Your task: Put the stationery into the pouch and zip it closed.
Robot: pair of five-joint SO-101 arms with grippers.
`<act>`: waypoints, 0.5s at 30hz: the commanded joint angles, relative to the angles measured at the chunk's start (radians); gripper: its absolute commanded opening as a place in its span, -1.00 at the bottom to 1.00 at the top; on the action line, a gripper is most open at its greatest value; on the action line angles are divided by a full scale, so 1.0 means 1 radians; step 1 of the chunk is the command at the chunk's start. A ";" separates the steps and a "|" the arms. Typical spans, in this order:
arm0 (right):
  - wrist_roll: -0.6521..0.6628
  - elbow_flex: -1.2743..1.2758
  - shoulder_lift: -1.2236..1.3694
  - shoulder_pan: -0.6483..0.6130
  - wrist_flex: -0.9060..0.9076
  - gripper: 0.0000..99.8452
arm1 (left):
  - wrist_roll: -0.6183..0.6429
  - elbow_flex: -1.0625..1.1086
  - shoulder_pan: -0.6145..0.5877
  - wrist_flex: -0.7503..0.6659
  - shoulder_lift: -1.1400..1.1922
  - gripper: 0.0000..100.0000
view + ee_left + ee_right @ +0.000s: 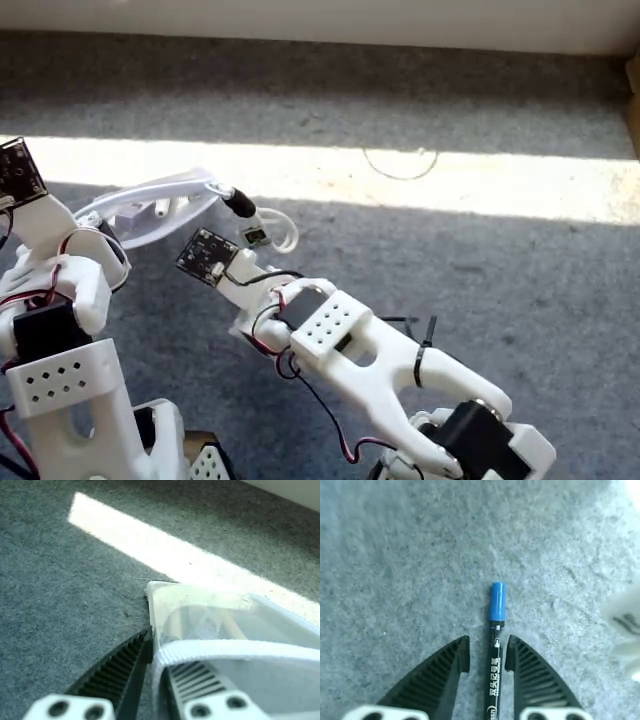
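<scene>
A blue-capped marker [496,602] is lying on grey carpet [395,555], sitting between the right gripper's [487,650] narrowly parted jaws, which are not yet pressing on it. It is looking light, rigid and smooth, so mid-barrel seems the best hold. The left gripper [152,645] is pinching the white rim of a soft, clear pouch [250,640] that is holding a few pale items [215,627].

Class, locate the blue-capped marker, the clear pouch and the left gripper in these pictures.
marker [497,601]: right wrist view, on its blue cap.
pouch [210,607]: left wrist view, on its clear side wall.
left gripper [156,654]: left wrist view, midway between its fingertips, at the pouch's white edge band.
</scene>
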 commanded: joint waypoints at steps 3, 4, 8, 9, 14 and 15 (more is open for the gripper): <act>-0.011 -0.116 0.074 0.012 0.027 -0.76 | 0.008 -0.007 -0.019 -0.014 -0.016 -0.98; -0.011 -0.122 0.088 0.012 0.027 -0.76 | 0.008 -0.007 -0.019 -0.014 -0.016 -0.98; -0.011 -0.140 0.130 0.015 0.027 -0.76 | 0.008 -0.007 -0.019 -0.014 -0.016 -0.98; -0.011 -0.140 0.137 0.015 0.027 -0.76 | 0.008 -0.007 -0.019 -0.014 -0.016 -0.98; -0.009 -0.159 0.179 0.010 0.024 -0.76 | 0.008 -0.007 -0.019 -0.014 -0.016 -0.98; -0.009 -0.168 0.189 0.013 0.025 -0.76 | 0.008 -0.007 -0.019 -0.014 -0.016 -0.98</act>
